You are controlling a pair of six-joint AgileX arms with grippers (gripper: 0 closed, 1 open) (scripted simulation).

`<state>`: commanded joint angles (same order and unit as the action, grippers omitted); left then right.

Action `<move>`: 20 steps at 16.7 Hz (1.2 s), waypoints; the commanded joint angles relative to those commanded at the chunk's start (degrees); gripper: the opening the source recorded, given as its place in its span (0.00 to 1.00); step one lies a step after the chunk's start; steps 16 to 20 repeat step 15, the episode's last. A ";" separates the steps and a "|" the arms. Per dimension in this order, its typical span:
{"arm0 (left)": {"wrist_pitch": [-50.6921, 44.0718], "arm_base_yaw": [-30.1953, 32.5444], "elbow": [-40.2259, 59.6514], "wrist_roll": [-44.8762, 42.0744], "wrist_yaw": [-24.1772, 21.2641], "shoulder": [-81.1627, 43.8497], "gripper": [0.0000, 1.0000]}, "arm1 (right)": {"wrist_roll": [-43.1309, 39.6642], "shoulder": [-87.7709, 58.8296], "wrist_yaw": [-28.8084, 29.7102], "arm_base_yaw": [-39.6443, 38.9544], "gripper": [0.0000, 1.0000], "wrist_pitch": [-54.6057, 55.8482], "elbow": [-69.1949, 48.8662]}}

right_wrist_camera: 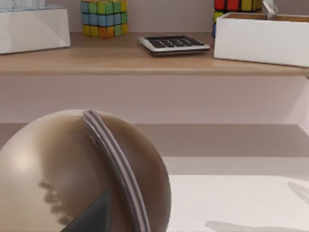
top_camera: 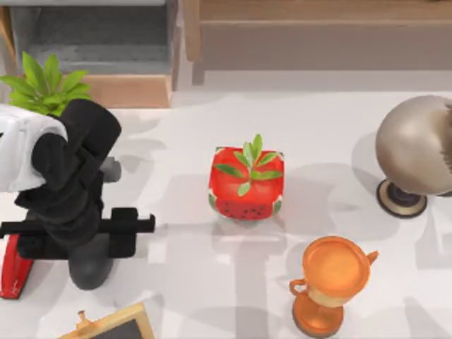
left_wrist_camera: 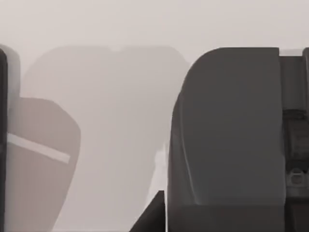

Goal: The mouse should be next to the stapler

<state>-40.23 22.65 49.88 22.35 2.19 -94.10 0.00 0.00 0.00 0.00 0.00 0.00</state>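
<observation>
The dark grey mouse [top_camera: 90,267] lies on the white table near the front left, just right of the red stapler [top_camera: 14,272] at the table's left edge; a narrow gap separates them. My left gripper [top_camera: 78,236] hangs directly over the mouse's far end, open wide. In the left wrist view the mouse [left_wrist_camera: 227,140] sits close against one finger [left_wrist_camera: 294,145], while the other finger is a dark strip at the opposite edge. My right arm is parked at the right side, and a dark wedge of my right gripper [right_wrist_camera: 89,217] shows in front of a bronze sphere.
A watermelon-patterned cube planter [top_camera: 246,185] stands mid-table. An orange trophy [top_camera: 332,282] is front right and the bronze sphere [top_camera: 417,148] far right. A leafy plant [top_camera: 46,85] is back left. A small framed chalkboard [top_camera: 116,326] lies at the front edge.
</observation>
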 joint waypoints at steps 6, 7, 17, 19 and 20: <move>0.00 0.00 0.00 0.00 0.00 0.00 0.75 | 0.00 0.00 0.00 0.00 1.00 0.00 0.00; 0.00 0.00 0.00 0.00 0.00 0.00 0.83 | 0.00 0.00 0.00 0.00 1.00 0.00 0.00; 0.00 0.00 0.00 0.00 0.00 0.00 1.00 | 0.00 0.00 0.00 0.00 1.00 0.00 0.00; 0.00 0.00 0.00 0.00 0.00 0.00 1.00 | 0.00 0.00 0.00 0.00 1.00 0.00 0.00; 0.00 0.00 0.00 0.00 0.00 0.00 1.00 | 0.00 0.00 0.00 0.00 1.00 0.00 0.00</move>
